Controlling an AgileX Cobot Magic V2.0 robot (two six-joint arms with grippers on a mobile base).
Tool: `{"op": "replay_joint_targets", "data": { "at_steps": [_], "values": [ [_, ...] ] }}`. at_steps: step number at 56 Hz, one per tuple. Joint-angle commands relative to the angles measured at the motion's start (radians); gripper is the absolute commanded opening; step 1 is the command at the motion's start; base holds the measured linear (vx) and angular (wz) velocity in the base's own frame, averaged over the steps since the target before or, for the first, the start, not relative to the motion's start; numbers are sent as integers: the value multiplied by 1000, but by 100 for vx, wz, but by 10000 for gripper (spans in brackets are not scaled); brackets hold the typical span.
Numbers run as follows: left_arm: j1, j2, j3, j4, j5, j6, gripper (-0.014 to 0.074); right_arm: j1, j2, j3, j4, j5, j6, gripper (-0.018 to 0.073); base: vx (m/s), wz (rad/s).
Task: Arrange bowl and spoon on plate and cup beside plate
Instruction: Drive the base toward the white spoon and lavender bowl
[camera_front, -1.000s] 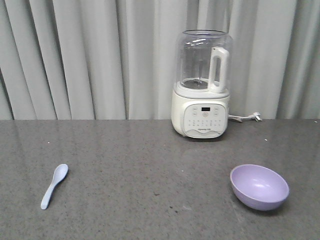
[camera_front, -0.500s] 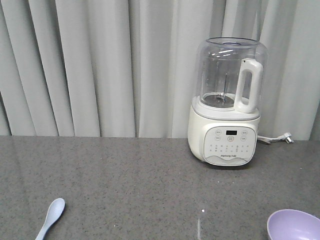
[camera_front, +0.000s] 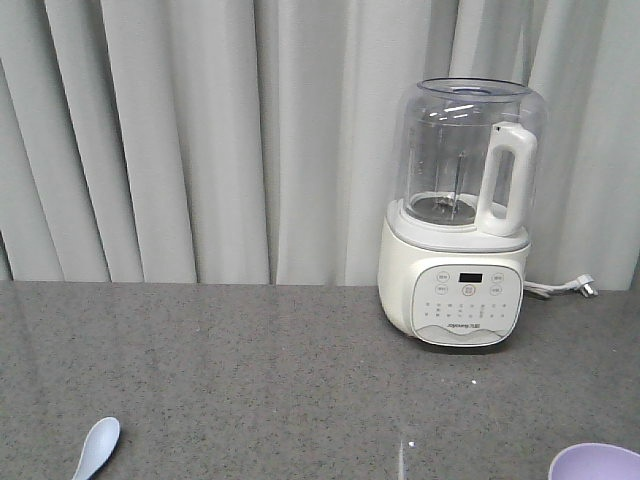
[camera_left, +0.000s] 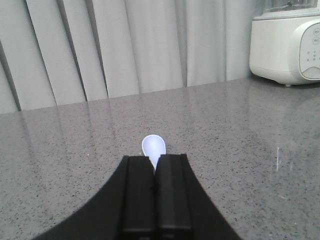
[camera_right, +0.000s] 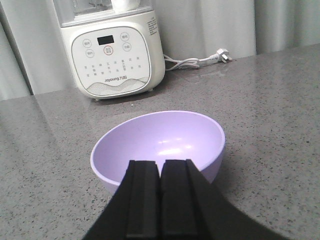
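Observation:
The pale blue-white spoon (camera_front: 97, 445) lies on the grey counter at the bottom left of the front view. Its scoop (camera_left: 154, 146) shows just past my left gripper (camera_left: 154, 159), which is shut; the handle is hidden behind the black fingers. The lilac bowl (camera_front: 598, 463) sits upright at the bottom right edge. In the right wrist view the bowl (camera_right: 165, 135) stands directly ahead of my right gripper (camera_right: 160, 162), also shut, with its tips over the near rim. The plate and the cup are out of view.
A white blender (camera_front: 460, 250) with a clear jug stands at the back right against the curtain, and its cord and plug (camera_front: 575, 288) trail to the right. It also appears behind the bowl (camera_right: 112, 50). The grey speckled counter (camera_front: 250, 380) stretches between spoon and bowl.
The front view has closed in and tilted up: the blender looks larger, and spoon and bowl have slid down to the bottom edge. Nothing on the counter has moved.

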Motion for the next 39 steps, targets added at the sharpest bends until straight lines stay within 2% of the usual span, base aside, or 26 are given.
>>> {"op": "replay_joint_targets", "data": {
  "at_steps": [1,14,18,21,24,27,34,39],
  "values": [
    [1,-7,-25,-3,-84,-9,0,-2,-4,3,-5,-83,-4,-8,0,0],
    [1,-7,-25,-3,-84,-9,0,-2,-4,3,-1,-101,-4,-8,0,0],
    [1,-7,-42,-16,-157,-14,0,-2,-4,-4,-4,-201,-8,-8,0,0],
    [1,-7,-62,-36,-224,-49,0,-2,-4,-30,-4,-273,-8,-8,0,0],
    [1,-7,-106,-66,-328,-99,0,-2,-4,-100,-14,-285,-23,-8,0,0],
    [1,-6,-177,-68,-360,-126,0,-2,-2,-194,-39,-274,-44,-8,0,0],
    [1,86,-440,-61,-282,-115,0,-2,92,-485,-101,-194,-133,-8,0,0],
    [1,233,-609,-58,-209,-53,0,-2,254,-694,-117,-129,-188,-8,0,0]
  ]
}}
